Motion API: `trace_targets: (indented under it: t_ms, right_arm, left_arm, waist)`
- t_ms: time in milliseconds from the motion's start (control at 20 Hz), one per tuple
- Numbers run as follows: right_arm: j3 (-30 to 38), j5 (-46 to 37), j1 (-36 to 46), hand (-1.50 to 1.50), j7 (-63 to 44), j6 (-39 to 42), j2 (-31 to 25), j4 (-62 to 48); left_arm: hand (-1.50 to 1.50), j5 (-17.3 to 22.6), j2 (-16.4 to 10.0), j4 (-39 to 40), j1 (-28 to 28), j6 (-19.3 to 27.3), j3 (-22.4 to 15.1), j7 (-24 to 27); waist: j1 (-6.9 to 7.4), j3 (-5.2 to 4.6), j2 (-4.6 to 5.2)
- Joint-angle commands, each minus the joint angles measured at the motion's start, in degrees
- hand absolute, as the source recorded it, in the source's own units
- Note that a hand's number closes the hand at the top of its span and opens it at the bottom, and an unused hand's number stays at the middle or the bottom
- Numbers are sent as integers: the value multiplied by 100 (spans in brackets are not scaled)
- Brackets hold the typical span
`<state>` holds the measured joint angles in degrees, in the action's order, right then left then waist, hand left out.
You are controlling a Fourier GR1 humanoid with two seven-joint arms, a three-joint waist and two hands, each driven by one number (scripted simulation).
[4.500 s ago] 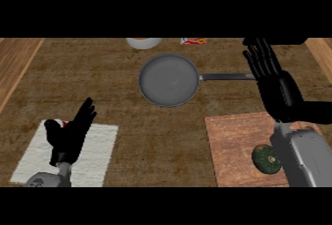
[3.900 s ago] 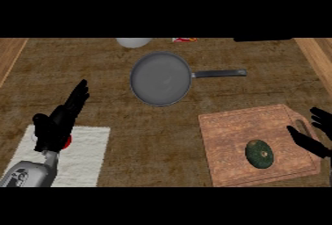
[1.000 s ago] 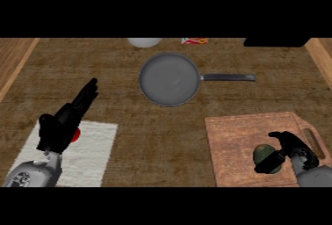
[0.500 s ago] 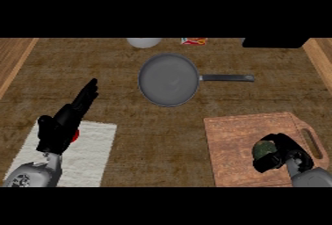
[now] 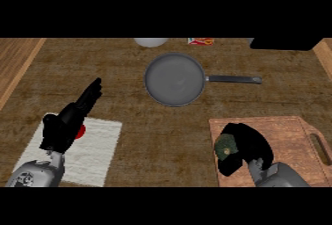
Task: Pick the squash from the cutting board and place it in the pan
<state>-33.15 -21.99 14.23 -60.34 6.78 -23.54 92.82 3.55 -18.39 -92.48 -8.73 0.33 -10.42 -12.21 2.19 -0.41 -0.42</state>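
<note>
The dark green squash point(image 5: 225, 146) is held in my right hand above the wooden cutting board point(image 5: 292, 136) at the lower right. My right hand point(image 5: 250, 145) is curled round the squash from its right side, thumb below it, hiding most of it. The grey pan point(image 5: 173, 79) sits on the counter up and to the left of the board, with nothing in it and its dark handle point(image 5: 233, 79) pointing right. My left hand point(image 5: 71, 116) rests open at the left, fingers pointing up, above a white cloth.
A white cloth point(image 5: 77, 149) lies at the lower left with a small red thing point(image 5: 80, 132) partly behind my left hand. A white bowl point(image 5: 150, 41), a red packet point(image 5: 200, 41) and a black object point(image 5: 285, 43) stand along the far edge.
My right hand has closed further round the squash and carried it well to the left, to above the board's left edge. The left hand and the pan have stayed put.
</note>
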Motion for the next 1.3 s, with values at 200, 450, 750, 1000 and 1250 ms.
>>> trace_targets:
  t_ms: [200, 450, 750, 1000, 1250]
  right_arm:
    - [-2108, -2164, 1952, 150, 3, -311, 1878, 383]
    - [-2768, -3385, 2783, 150, -662, -901, 2327, 464]
    - [-3097, -3772, 2940, 150, -1267, -1915, 2346, -82]
    - [-2822, -3718, 3042, 150, -1321, -2520, 2349, -294]
    - [-2145, -3498, 2778, 150, -253, -3697, 2351, -1206]
  left_arm:
    - [0, -2, 54, 194, -319, -97, -42, -38]
    - [0, 39, 1, 111, -112, -99, 41, -39]
    - [0, -184, 201, 205, 110, 46, -94, 222]
    - [0, -97, 137, 319, -409, -33, 84, -158]
    - [0, -161, 152, 349, -213, 9, 170, 218]
  waist:
    - [238, 15, -12]
    - [111, 26, -52]
    - [12, 34, 15]
    - [-30, 37, 42]
    - [-39, 40, 91]
